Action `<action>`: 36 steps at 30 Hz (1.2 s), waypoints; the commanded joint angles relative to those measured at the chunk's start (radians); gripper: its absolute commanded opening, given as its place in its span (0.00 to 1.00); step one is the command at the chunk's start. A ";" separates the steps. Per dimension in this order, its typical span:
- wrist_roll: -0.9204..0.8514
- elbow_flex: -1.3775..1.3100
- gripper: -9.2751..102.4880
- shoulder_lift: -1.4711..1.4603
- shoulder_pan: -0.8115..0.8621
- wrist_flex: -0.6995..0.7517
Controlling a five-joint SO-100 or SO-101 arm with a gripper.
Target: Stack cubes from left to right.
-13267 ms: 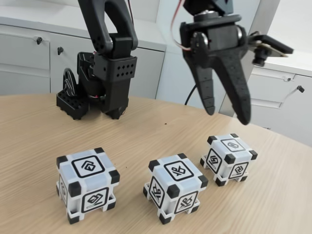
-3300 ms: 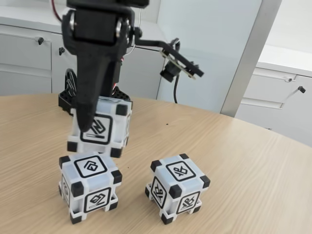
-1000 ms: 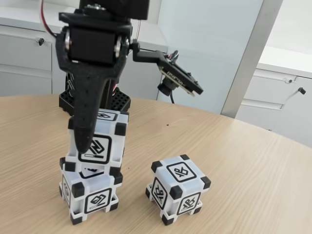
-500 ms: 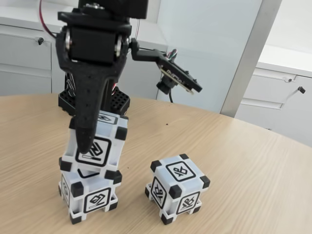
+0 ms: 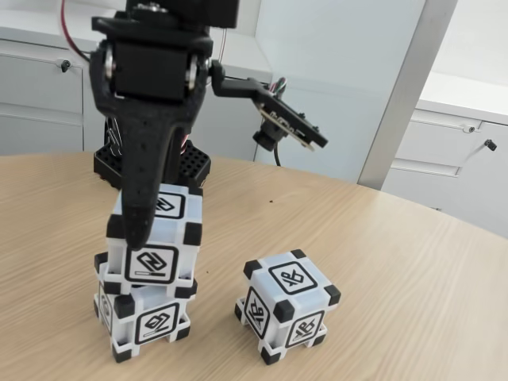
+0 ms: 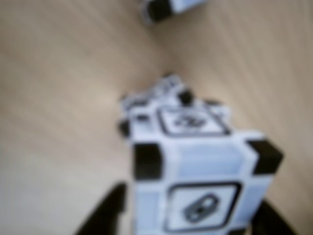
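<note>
In the fixed view two cubes are stacked at the left. The upper cube (image 5: 159,242) sits level on the lower cube (image 5: 144,319). My gripper (image 5: 151,230) comes down from above and has opened slightly around the upper cube; one black finger (image 5: 143,190) crosses its front face and the other is hidden behind it. A third cube (image 5: 287,305) stands alone on the table to the right. The wrist view is blurred: the upper cube (image 6: 200,196) sits between my gripper's (image 6: 193,203) dark fingers, edges of the lower cube (image 6: 146,100) peek out beyond it, and the third cube (image 6: 168,7) is at the top edge.
The round wooden table (image 5: 397,262) has bare surface on its right half. The arm's black base (image 5: 107,163) stands behind the stack. The wrist camera (image 5: 282,123) sticks out to the right of the gripper. White cabinets (image 5: 460,171) line the back.
The upper cube, tilted on the lower cube half a second ago, has settled level on top of it. The gripper has stayed at about the same height.
</note>
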 commanded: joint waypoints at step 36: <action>0.198 -0.038 0.33 0.448 -0.163 0.005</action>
